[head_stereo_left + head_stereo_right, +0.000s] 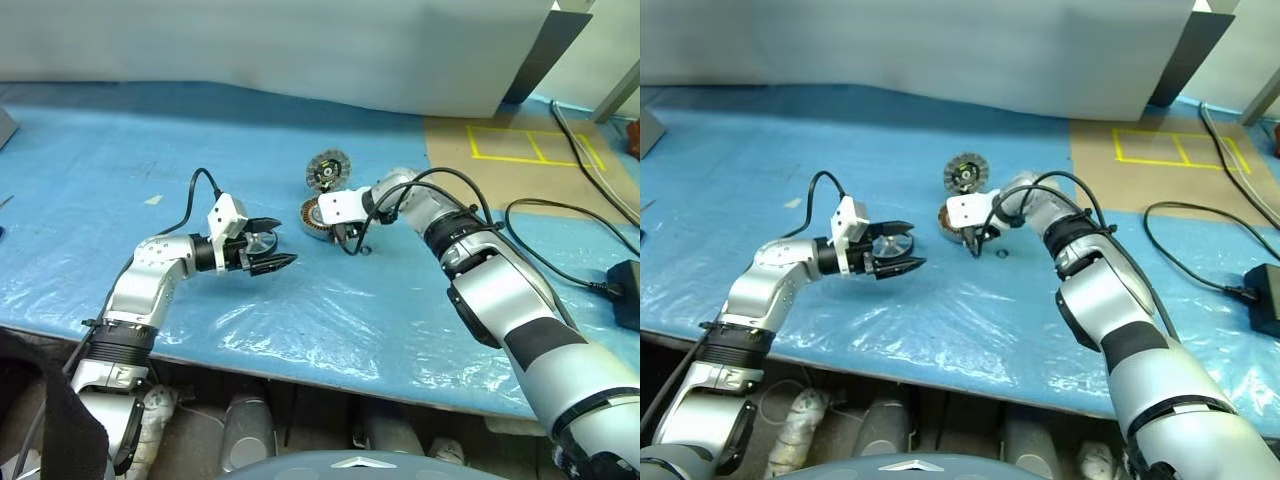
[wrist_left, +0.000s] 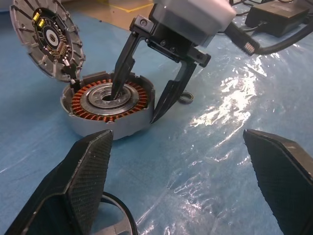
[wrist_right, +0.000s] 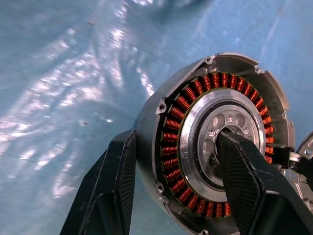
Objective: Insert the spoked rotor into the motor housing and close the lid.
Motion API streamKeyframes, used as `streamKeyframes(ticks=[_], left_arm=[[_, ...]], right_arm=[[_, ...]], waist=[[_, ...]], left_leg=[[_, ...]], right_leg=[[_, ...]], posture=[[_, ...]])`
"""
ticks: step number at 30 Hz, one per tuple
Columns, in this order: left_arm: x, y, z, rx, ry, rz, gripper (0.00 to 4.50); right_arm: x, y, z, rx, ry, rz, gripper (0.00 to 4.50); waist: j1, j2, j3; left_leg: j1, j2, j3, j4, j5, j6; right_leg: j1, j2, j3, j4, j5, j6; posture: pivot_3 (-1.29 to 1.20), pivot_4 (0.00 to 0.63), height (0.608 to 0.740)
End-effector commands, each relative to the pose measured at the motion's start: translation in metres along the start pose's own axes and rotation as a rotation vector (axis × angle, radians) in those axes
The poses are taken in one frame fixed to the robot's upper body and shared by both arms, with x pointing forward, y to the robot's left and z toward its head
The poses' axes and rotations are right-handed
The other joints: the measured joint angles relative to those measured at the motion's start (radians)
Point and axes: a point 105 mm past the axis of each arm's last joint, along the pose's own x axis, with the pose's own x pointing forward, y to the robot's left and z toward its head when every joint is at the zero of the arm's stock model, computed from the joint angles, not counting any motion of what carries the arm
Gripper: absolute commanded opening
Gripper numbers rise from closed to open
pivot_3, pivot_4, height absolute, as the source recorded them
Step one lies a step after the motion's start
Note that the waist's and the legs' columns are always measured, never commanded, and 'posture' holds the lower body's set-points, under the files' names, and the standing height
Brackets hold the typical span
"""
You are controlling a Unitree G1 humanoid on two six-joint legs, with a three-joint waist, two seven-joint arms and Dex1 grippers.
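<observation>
Jaws of right gripper (image 2: pixel 134 107) set astride the near wall of the round silver-grey motor housing with its copper-orange winding ring (image 2: pixel 98 129), one finger down in the hub bore, the other just outside the wall; cannot tell whether pinching yet. Ribbed grey lid with yellowish-green centre (image 2: pixel 46 39) standing tilted open at the housing's far edge, on the blue plastic-covered worktop (image 1: pixel 100 200). Small silver-grey spoked rotor (image 1: pixel 262 243) lying flat, axis upright, right at the wide-spread, empty left gripper (image 1: pixel 287 242), well apart from the housing; left arm nearer, so likely its pick.
</observation>
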Motion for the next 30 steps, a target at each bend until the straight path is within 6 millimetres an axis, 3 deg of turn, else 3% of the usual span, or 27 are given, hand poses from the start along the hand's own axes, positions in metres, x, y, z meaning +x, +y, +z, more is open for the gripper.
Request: streamKeyframes(ticks=[1,5,10,17,18,20,30], left_arm=[[0.003,-0.005,0.008,0.027,-0.019,-0.029,4.50],[0.002,-0.009,0.004,0.014,-0.005,-0.045,4.50],[0.001,-0.010,0.002,0.005,0.007,-0.056,4.50],[0.002,-0.009,0.002,0.006,0.011,-0.060,4.50],[0.002,-0.009,0.003,0.007,0.010,-0.061,4.50],[0.002,-0.008,0.003,0.008,0.010,-0.061,4.50],[0.004,-0.007,0.003,0.013,0.018,-0.076,4.50]], right_arm=[[0.006,0.030,0.018,0.025,-0.105,0.126,2.14],[0.013,0.073,0.027,0.020,-0.115,0.191,2.14],[0.016,0.101,0.030,0.043,-0.089,0.215,2.14],[0.017,0.093,0.034,0.050,-0.085,0.155,2.14],[0.017,0.092,0.034,0.049,-0.084,0.151,2.87],[0.015,0.090,0.037,0.067,-0.094,0.148,3.41],[-0.036,0.067,0.075,0.025,-0.235,0.177,3.41]], waist=[[0.000,0.000,0.000],[0.001,-0.001,0.000],[-0.001,-0.001,0.000],[-0.002,-0.001,-0.001],[-0.003,-0.001,-0.001],[-0.003,0.000,0.000],[-0.001,0.000,0.000]], left_leg=[[0.000,0.000,0.000,0.000,0.000,0.000],[0.001,0.000,-0.001,-0.001,0.000,-0.001],[0.006,0.000,-0.001,-0.004,-0.002,-0.004],[0.015,-0.001,0.001,-0.005,-0.001,-0.005],[0.015,-0.001,0.002,-0.006,-0.001,-0.005],[0.016,-0.001,0.002,-0.006,-0.001,-0.005],[0.007,-0.002,0.003,-0.007,0.000,-0.006]], right_leg=[[0.000,0.000,0.000,0.000,0.000,0.000],[0.001,0.000,-0.001,-0.001,0.000,0.000],[0.004,0.001,0.000,-0.001,0.000,0.000],[0.010,0.000,0.005,-0.004,0.000,0.000],[0.010,0.000,0.006,-0.003,0.000,0.000],[0.009,0.001,0.006,-0.003,0.000,0.000],[0.001,0.001,0.006,-0.004,0.000,0.000]], posture=[[0.00,0.150,0.740],[0.00,0.150,0.740],[0.00,0.150,0.740],[0.00,0.150,0.740],[0.00,0.150,0.740],[0.00,0.150,0.740],[0.00,0.150,0.740]])
